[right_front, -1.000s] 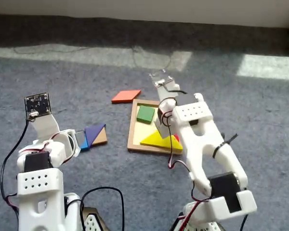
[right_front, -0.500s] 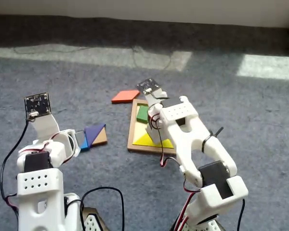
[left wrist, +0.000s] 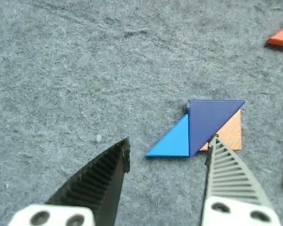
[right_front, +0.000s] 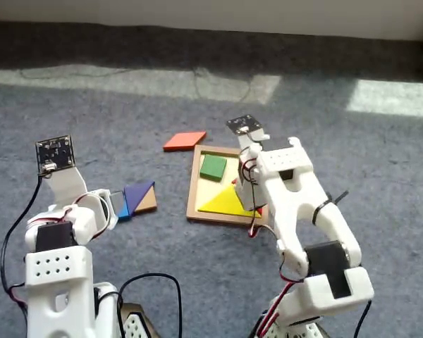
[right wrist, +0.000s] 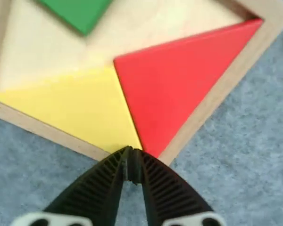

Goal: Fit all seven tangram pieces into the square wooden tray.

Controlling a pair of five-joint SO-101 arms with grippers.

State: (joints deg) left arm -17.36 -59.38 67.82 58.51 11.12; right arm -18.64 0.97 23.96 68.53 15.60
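Sitting in one tray [right_front: 191, 184], three pieces [right_front: 213, 167], four outside (three clustered), left fingers [left wrist: 103, 180] wide, right fingers [right wrist: 104, 184] closed, both empty.

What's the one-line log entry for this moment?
tray: green, yellow, red | outside: orange, blue, navy, tan | left gripper: open | right gripper: shut

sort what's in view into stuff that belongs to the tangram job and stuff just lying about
Belongs to the job:
wooden tray, holding the green square, yellow triangle and red triangle
on the carpet: orange parallelogram, dark blue triangle, light blue triangle, tan piece

Just lying about:
thin cable on the carpet beyond the tray
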